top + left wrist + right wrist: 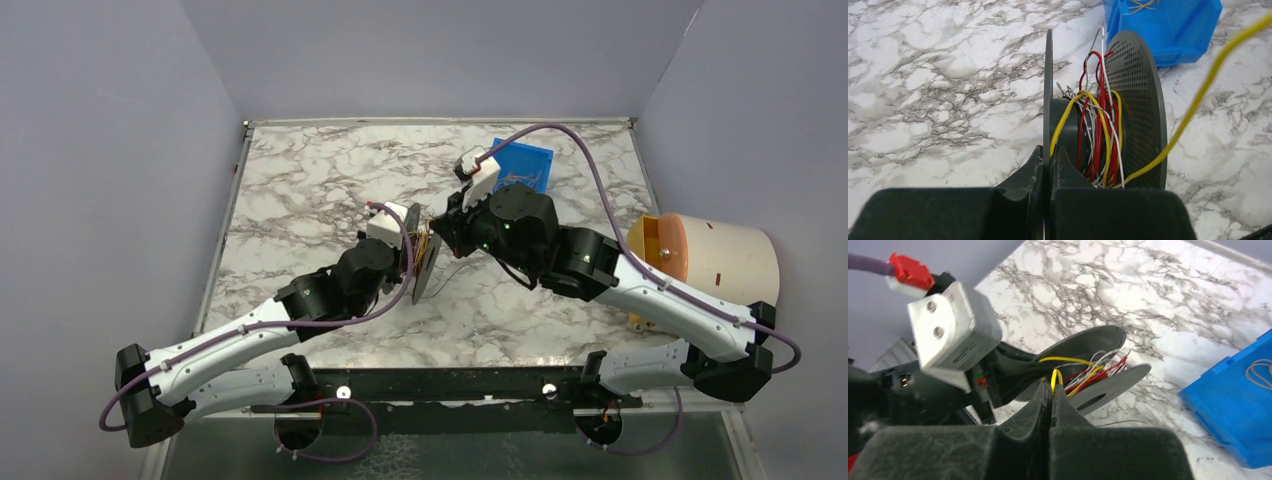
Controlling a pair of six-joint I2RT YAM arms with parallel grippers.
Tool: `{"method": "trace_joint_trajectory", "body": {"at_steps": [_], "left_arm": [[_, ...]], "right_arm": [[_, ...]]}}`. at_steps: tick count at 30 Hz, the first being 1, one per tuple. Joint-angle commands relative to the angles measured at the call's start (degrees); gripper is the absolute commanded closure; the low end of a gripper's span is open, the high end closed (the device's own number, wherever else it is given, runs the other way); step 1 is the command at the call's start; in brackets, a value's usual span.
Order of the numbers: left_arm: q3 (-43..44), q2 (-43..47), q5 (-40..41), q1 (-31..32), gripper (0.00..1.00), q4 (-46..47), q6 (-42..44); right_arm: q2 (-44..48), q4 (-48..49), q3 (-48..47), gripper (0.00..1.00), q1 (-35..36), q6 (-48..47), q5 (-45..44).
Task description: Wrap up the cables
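Your left gripper (1049,151) is closed on the spool (1140,100), its two fingers pinched over the rim of the solid near flange, so the spool stands on edge directly ahead of the fingertips. The perforated far flange faces you in the left wrist view, and the hub between the two flanges carries loose turns of red, white and yellow cables (1098,135).

Your right gripper (1050,389) is clamped on the yellow cable (1054,376), which shows as a small loop rising just above the fingertips. From there the strand runs to the hub of the spool, just beyond the gripper. In the top view the two grippers meet near the middle of the marble table (320,190), with the spool between them. The blue bin (525,165) sits behind the right gripper, near the far edge.
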State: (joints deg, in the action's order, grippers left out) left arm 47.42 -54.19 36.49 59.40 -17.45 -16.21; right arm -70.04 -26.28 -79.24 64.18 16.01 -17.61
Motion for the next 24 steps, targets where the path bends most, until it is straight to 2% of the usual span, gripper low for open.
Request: {"method": "trace_joint_trajectory", "body": {"at_steps": [1,6,11,16,24], "left_arm": [[3.09,4.17,-9.15,0.29,1.0,-1.85,5.39],[5.21,7.04,-17.43,0.34,1.0,-7.75,9.85],[6.41,10.8,-21.09,0.35,1.0,-12.47,12.33],[7.01,13.45,-26.26,0.34,1.0,-13.54,13.96],[8.31,16.58,-29.58,0.31,1.0,-12.46,13.63]], "right_arm": [[-2.92,-1.01,-4.69,0.99,-0.22,-8.54,-3.95],[-4.27,-3.28,-4.68,0.99,-3.09,-14.78,-2.92],[-1.28,-2.79,0.28,0.99,-6.28,-16.61,-1.28],[2.61,-1.66,7.15,0.99,-9.92,-14.23,2.7],[8.77,0.59,17.41,0.99,-16.31,-9.12,13.74]]}}
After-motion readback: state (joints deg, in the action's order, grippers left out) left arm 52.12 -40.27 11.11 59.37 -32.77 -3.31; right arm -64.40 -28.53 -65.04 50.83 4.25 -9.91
